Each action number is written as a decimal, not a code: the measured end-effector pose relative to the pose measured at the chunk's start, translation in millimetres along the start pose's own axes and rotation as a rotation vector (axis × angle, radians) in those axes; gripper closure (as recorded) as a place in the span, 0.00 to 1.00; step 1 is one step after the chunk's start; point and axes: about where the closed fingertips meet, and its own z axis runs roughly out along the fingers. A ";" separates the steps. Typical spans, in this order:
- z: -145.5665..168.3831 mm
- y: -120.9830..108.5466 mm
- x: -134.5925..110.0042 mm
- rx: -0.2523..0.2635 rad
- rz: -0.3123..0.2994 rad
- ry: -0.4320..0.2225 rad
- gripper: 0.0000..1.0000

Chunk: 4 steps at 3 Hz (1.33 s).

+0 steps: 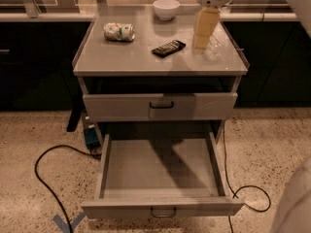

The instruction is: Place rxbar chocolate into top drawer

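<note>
1. On my feed the robot's cream-coloured gripper (202,41) hangs below a rounded white wrist housing, over the right rear part of the grey tabletop (126,57). Whether it is spread or pressed together I cannot tell, and I see nothing held in it.
2. The flat rectangular rxbar chocolate (168,48) in its black wrapper lies on the tabletop near the middle, angled with its right end further back. It sits a little left of the gripper and apart from it.
3. A clear plastic bottle (213,50) lies just beside the gripper's lower end, on its right. I cannot tell whether the two touch.
4. A white and green can (119,31) lies on its side towards the left rear of the tabletop, well apart from the bar.
5. A round white bowl (166,8) stands upright at the back edge, behind the bar.
6. The wide shallow grey metal top drawer (194,106), with its small dark wire pull handle, sits directly under the tabletop, pushed in or very nearly so.
7. Below it, the grey bottom drawer (121,208) is pulled far out towards me.
8. A black cable (41,178) loops over the speckled floor at the left of the cabinet.
</note>
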 end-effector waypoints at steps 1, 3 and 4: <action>35.4 -18.2 -24.8 0.010 -0.066 -0.026 0.00; 121.9 -50.4 -64.0 -0.047 -0.213 -0.018 0.00; 148.4 -71.5 -47.3 -0.055 -0.199 0.037 0.00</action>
